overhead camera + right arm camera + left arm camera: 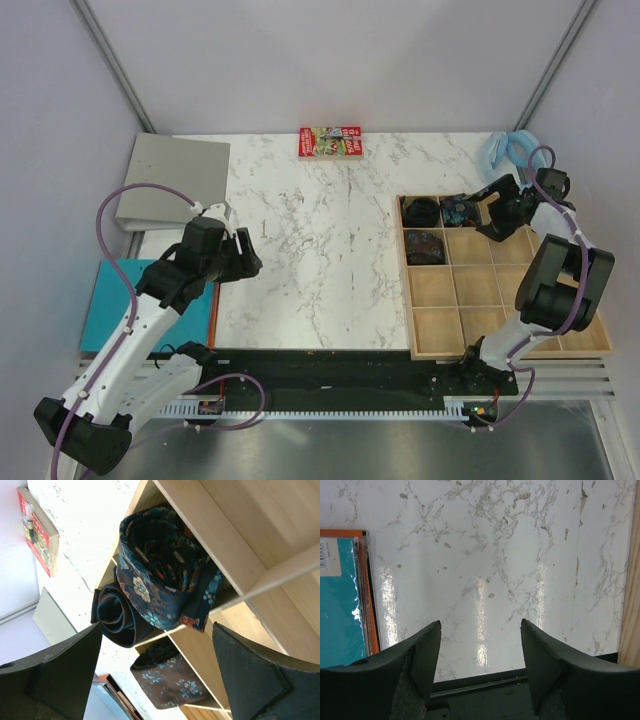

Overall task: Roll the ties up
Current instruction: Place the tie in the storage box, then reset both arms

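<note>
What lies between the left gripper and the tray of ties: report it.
Only bare marble tabletop, from the left gripper to the wooden tray holding the rolled ties; the top and left wrist views show it.

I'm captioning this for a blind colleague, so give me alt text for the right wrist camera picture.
Three rolled ties sit in separate compartments of a wooden tray: a blue floral roll at centre, a plain dark coil next to it, and a brown floral roll lower down. The open right gripper frames the view from below.
</note>
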Action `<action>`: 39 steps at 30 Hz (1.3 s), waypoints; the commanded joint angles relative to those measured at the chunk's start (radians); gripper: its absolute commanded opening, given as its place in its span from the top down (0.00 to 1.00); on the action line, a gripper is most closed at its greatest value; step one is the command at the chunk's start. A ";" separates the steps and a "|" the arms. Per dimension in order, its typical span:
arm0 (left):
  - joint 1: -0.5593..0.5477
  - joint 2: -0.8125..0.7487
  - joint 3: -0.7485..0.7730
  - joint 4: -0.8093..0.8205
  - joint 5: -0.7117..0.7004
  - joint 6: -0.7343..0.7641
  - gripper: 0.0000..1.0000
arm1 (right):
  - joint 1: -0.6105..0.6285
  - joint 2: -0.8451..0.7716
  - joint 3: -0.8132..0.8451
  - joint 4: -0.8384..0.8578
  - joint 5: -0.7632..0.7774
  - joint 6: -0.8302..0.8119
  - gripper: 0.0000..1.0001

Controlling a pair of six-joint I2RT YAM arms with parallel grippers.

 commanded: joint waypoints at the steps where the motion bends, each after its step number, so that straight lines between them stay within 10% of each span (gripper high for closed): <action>1: 0.004 -0.014 -0.005 0.027 -0.009 0.035 0.28 | -0.004 -0.087 0.035 -0.067 0.052 -0.030 0.02; 39: 0.003 -0.056 -0.008 0.031 -0.006 0.035 0.28 | 0.110 -0.452 0.134 -0.057 -0.046 -0.038 0.02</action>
